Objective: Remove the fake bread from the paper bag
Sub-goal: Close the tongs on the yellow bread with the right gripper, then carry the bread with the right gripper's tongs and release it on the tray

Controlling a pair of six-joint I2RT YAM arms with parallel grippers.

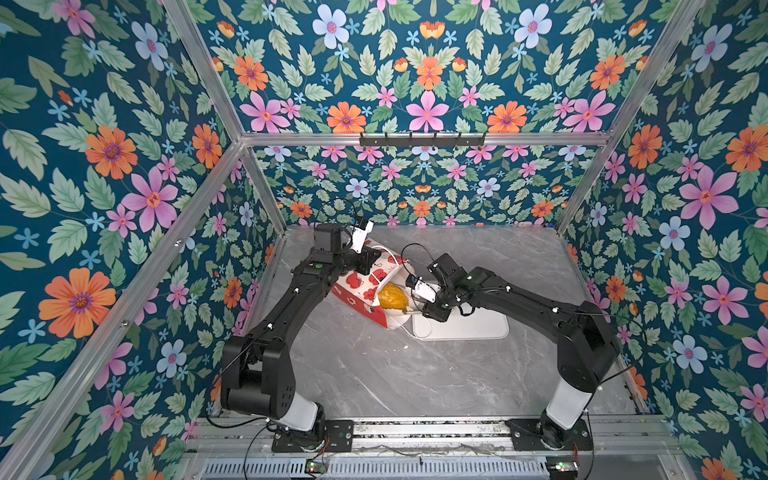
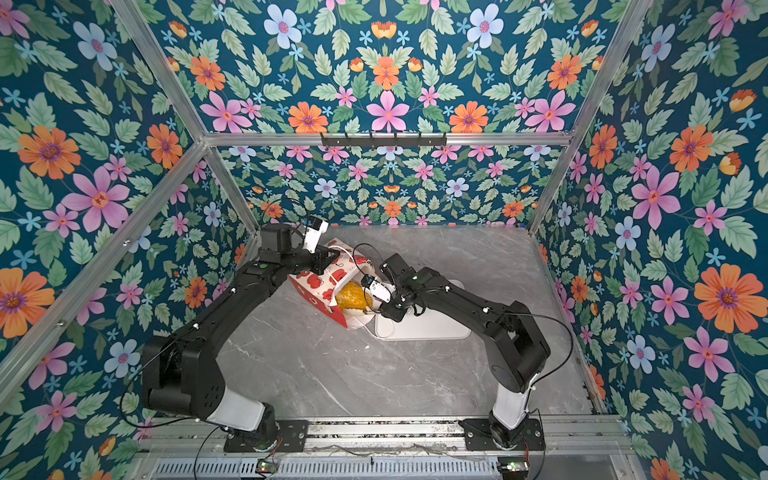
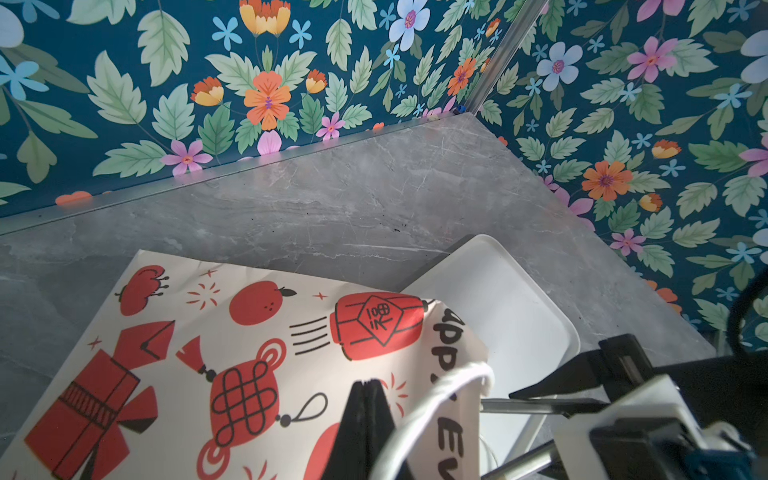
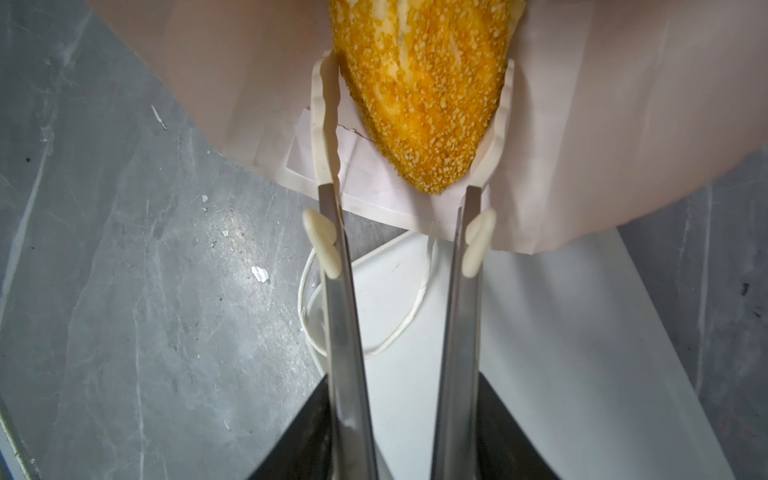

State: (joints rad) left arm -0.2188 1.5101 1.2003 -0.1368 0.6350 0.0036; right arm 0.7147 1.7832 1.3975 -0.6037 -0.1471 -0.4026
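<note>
We log both top views as bright and evenly lit from overhead, with soft shadows on the grey table (image 1: pixel 415 374) and the wallpaper (image 1: pixel 104 166) stretched toward 9 and 3 o'clock. Our left wrist view runs dimmer, with a light patch glowing on the paper bag (image 3: pixel 249 332) and the left gripper (image 3: pixel 365 384) soft. In the right wrist view the seeded loaf (image 4: pixel 424 83) reads crisp, the tongs (image 4: pixel 345 332) blur nearest the lens, and the table carries a pale sheen.

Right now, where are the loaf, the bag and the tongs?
loaf (image 4: pixel 424 91): right wrist view, seeded crust.
bag (image 3: pixel 257 332): left wrist view, printed side.
tongs (image 4: pixel 341 316): right wrist view, both steel arms.
</note>
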